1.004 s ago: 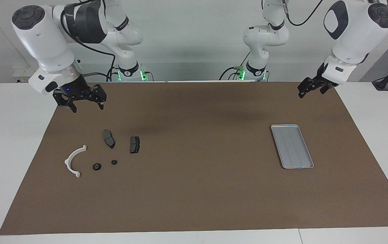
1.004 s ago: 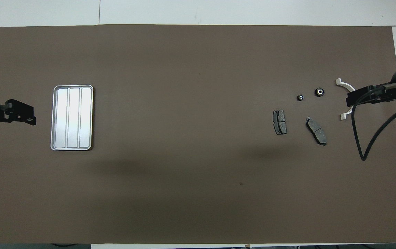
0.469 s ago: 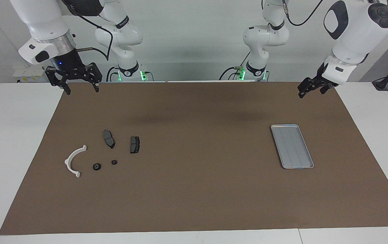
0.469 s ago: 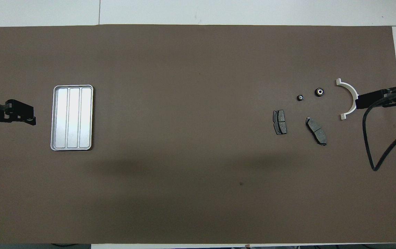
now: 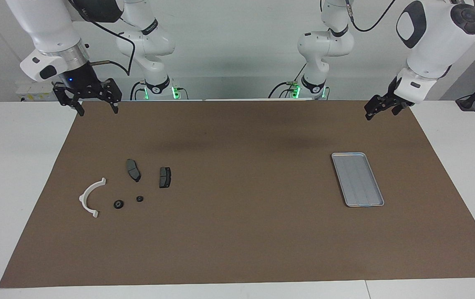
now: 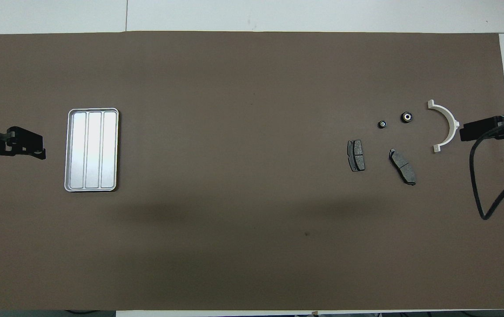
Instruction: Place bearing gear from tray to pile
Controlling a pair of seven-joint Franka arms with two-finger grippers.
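Note:
The silver tray [image 5: 358, 179] [image 6: 91, 149] lies toward the left arm's end of the table with nothing in it. Two small black round bearing gears [image 5: 118, 204] [image 5: 139, 199] [image 6: 406, 116] [image 6: 382, 124] rest on the mat in the pile, toward the right arm's end. With them are the white half-ring bracket [image 5: 89, 197] [image 6: 446, 124] and two dark brake pads [image 5: 133, 170] [image 5: 165, 177]. My right gripper [image 5: 97, 111] [image 6: 470, 130] hangs open and empty over the mat's edge at its own end. The left gripper [image 5: 380, 111] [image 6: 31, 147] waits open and empty over the mat's edge beside the tray.
A brown mat [image 5: 237, 232] covers most of the white table [image 5: 9, 174]. The right arm's black cable [image 6: 481, 185] loops down over the mat's edge.
My right gripper has risen and drawn back from above the pile to the mat's edge. The left arm and all the parts have stayed put.

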